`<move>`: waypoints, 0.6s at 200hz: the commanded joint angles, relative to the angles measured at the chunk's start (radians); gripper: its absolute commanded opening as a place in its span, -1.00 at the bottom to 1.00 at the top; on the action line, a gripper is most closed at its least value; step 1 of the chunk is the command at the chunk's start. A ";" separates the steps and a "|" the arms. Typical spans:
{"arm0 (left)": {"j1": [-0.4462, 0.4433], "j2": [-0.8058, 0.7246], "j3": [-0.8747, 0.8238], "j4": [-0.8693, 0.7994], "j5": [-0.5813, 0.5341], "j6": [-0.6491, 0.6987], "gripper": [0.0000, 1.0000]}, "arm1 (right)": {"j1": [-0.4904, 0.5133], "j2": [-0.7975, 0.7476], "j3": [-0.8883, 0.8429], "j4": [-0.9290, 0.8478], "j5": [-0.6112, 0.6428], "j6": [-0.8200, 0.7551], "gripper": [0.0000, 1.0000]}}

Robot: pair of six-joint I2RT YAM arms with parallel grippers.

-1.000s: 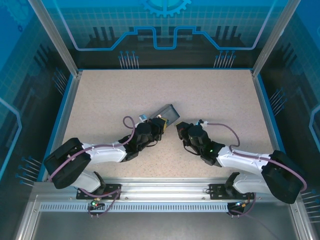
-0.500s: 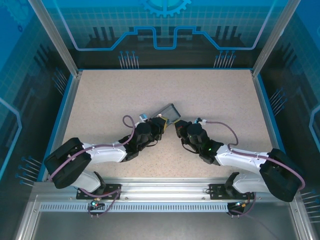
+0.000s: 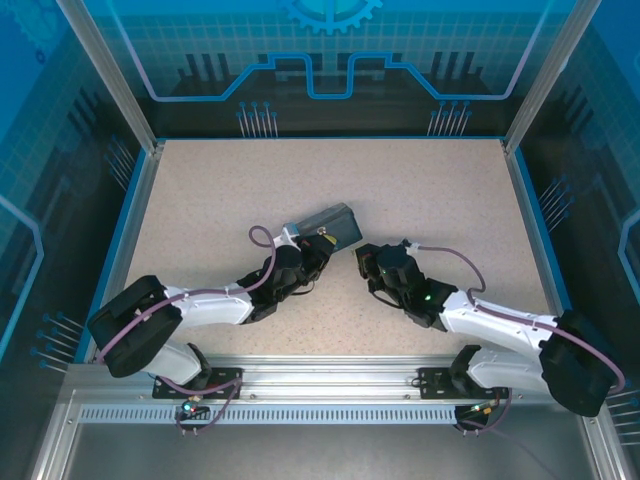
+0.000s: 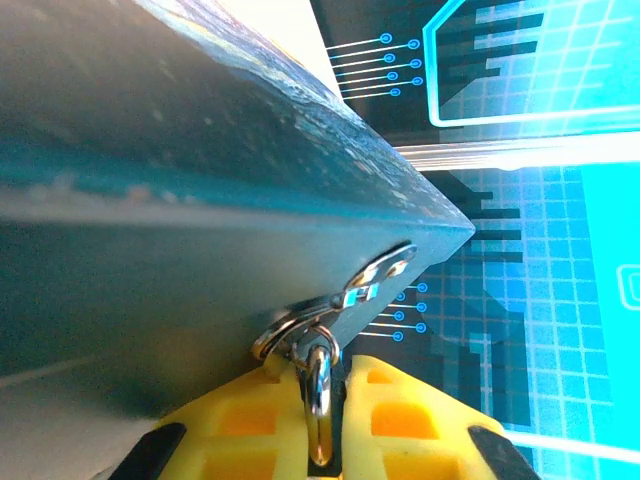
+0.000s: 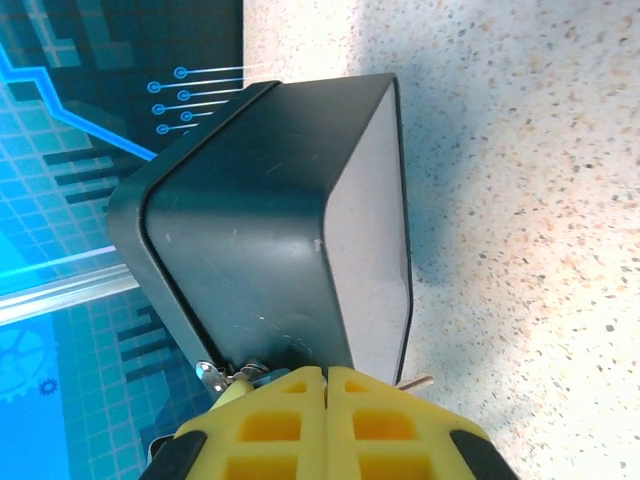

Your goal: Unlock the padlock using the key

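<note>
two tiny metal pieces, both stiff, light and slippery. your left tool is nipped shut on the padlock, which hangs from the latch of the box; hold its body, not the loop. your right tool is pressed shut, apparently pinching the key at the box's lower edge; grip its flat head.

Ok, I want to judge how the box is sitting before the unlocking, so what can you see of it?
The box is dark grey-blue with rounded corners and a painted face, hanging tilted above the table. A silvery hasp on its edge carries the padlock, pinched between the fingers of the left gripper. The right gripper, shut, sits close at its lower corner.
</note>
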 commanded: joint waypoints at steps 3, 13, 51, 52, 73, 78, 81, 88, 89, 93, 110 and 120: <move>-0.004 -0.008 0.024 0.094 -0.025 0.008 -1.00 | 0.013 -0.011 0.035 -0.106 0.064 0.081 -1.00; -0.004 0.002 0.023 0.109 -0.032 -0.012 -1.00 | 0.013 -0.004 0.039 -0.098 0.063 0.080 -1.00; -0.006 0.018 0.032 0.123 -0.028 -0.021 -1.00 | 0.015 0.037 0.042 -0.031 0.058 0.067 -1.00; -0.005 0.018 0.032 0.123 -0.028 -0.021 -1.00 | 0.015 0.039 0.042 -0.028 0.058 0.065 -1.00; -0.005 0.020 0.026 0.128 -0.028 -0.016 -1.00 | 0.011 0.072 0.031 0.083 0.042 0.028 -1.00; -0.006 0.019 0.024 0.129 -0.028 -0.015 -1.00 | 0.010 0.080 0.029 0.100 0.035 0.025 -1.00; -0.006 0.018 0.023 0.129 -0.026 -0.015 -1.00 | 0.010 0.084 0.028 0.106 0.036 0.025 -1.00; -0.005 0.018 0.022 0.131 -0.026 -0.013 -1.00 | 0.010 0.091 0.026 0.123 0.035 0.018 -1.00; -0.005 0.018 0.021 0.132 -0.026 -0.012 -1.00 | 0.010 0.092 0.027 0.127 0.035 0.016 -1.00; -0.006 0.017 0.020 0.133 -0.025 -0.012 -1.00 | 0.010 0.095 0.025 0.137 0.034 0.012 -1.00; -0.005 0.018 0.014 0.141 -0.024 -0.009 -1.00 | 0.010 0.103 0.024 0.151 0.031 0.007 -1.00; -0.007 0.017 0.010 0.141 -0.023 -0.012 -1.00 | 0.010 0.104 0.027 0.156 0.032 0.002 -1.00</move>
